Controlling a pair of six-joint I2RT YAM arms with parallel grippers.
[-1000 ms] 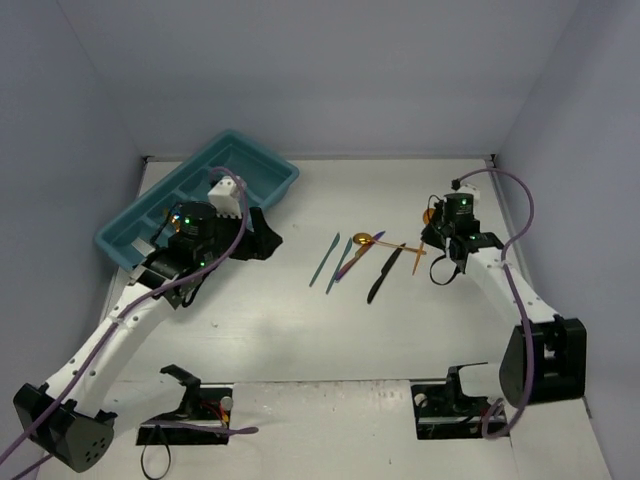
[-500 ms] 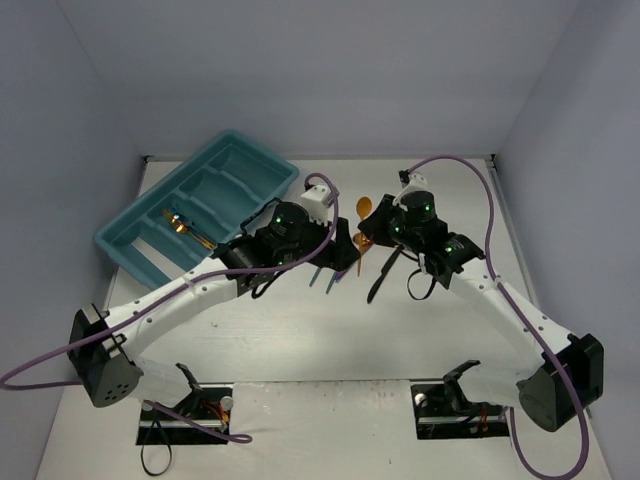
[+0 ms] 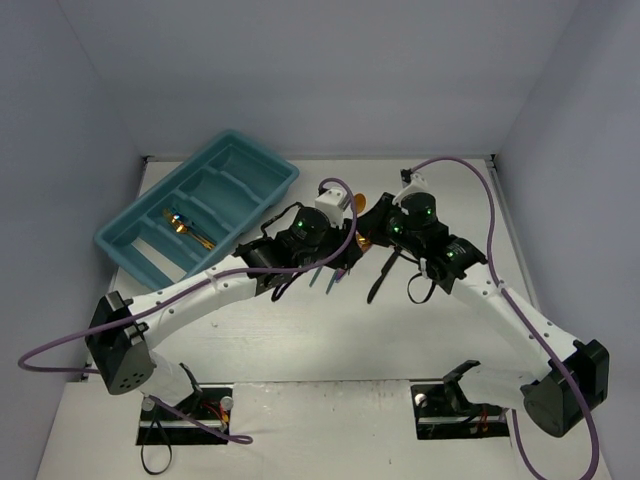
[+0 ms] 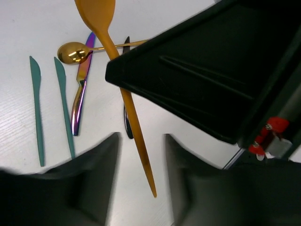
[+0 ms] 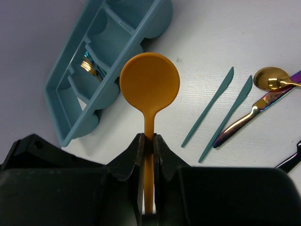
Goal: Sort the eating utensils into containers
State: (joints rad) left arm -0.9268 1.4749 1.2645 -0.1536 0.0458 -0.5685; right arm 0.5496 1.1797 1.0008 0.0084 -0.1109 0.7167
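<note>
I read the right claw (image 5: 148, 141) as clamped tight on the orange spoon (image 5: 149, 82) handle, bowl out past the fingertips, off the table. Left claw (image 4: 141, 139) is partly open with nothing gripped; the spoon handle lines up with its gap. Beyond, on the table: teal knives (image 4: 36, 113), purple knife (image 4: 81, 94), gold spoon (image 4: 73, 52). Far left, the tray (image 3: 120, 255) holds a gold piece (image 3: 185, 225).

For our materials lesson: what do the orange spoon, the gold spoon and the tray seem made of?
Orange spoon: probably plastic, matte, even colour, no glints.
Gold spoon: likely polished metal, mirror-like highlights.
Tray: probably moulded plastic, soft sheen, rounded walls.
</note>
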